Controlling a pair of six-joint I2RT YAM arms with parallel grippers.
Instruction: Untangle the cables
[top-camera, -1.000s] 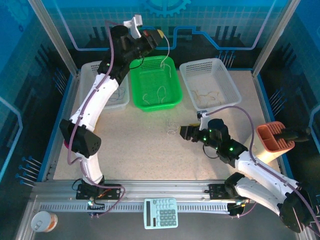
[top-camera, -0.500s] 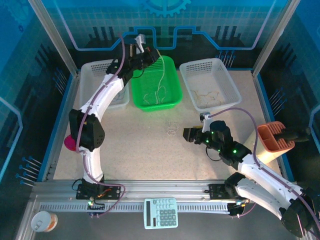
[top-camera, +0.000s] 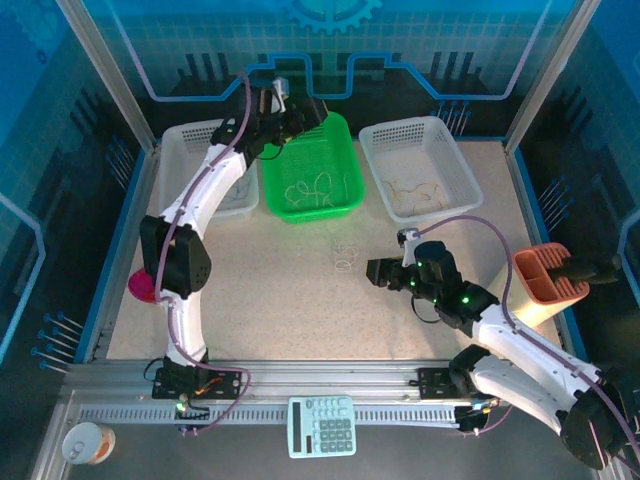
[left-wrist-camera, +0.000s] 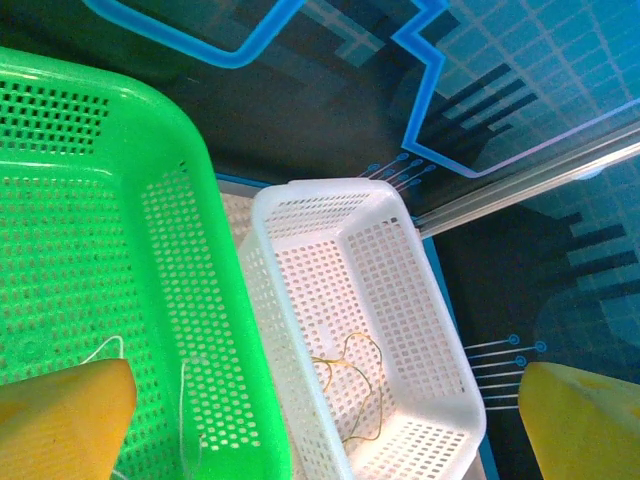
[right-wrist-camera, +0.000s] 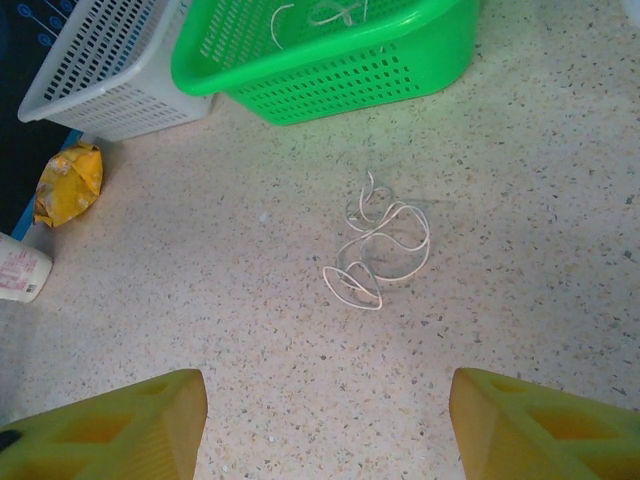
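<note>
- Left jaws: wide apart, nothing between the yellow fingers. No cable in them.
- They hang above the far rim of the green basket, pointing down and outward.
- Under the left jaws, toward their near side: whitish cables curled in small loops on the green basket's floor, clear of my fingers.
- Off to the side of the left jaws: right-hand white basket, just beside the green one. A yellowish cable lies in loose loops on its floor.
- Right jaws: apart and empty, fingers low over the tabletop.
- Straight ahead of the right jaws, roughly centred between the two fingers: loose cable, whitish, several overlapping loops, flat on the tabletop. There is a clear gap to the fingertips and no contact.
- Beyond that cable from the right jaws sits the green basket, with more whitish cable inside it.
- Ahead and to the left of the right jaws: left-hand white basket, next to the green one.
- A crumpled yellow wrapper lies just by that basket's near corner, well left of the right jaws.
</note>
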